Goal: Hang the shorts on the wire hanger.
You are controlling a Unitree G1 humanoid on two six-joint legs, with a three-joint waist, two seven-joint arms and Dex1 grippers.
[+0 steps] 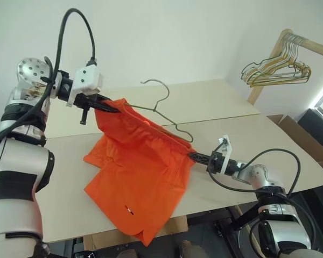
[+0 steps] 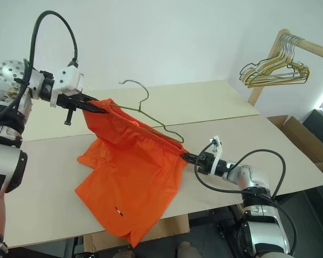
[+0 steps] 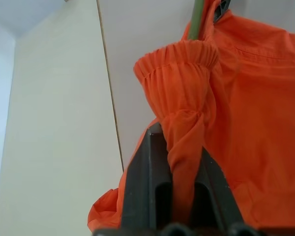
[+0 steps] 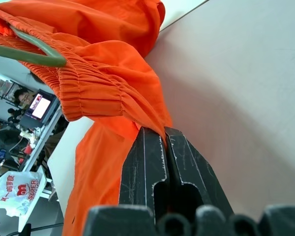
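The orange shorts (image 1: 137, 177) hung stretched between both arms above the table (image 1: 258, 140), the left gripper (image 1: 105, 105) and right gripper (image 1: 196, 156) each clamped shut on a waistband end. The wire hanger's left end apparently sat inside the waistband, its right end still outside. The fabric looked light, limp and slippery, best held at its gathered elastic.

A pale beige table (image 1: 290, 156) made of two boards, with a seam running across it, fills the middle. Far right, a bunch of gold and green wire hangers (image 1: 277, 69) hangs from a wooden rail (image 1: 312, 47). An open cardboard box (image 1: 307, 138) sits beyond the table's right edge.
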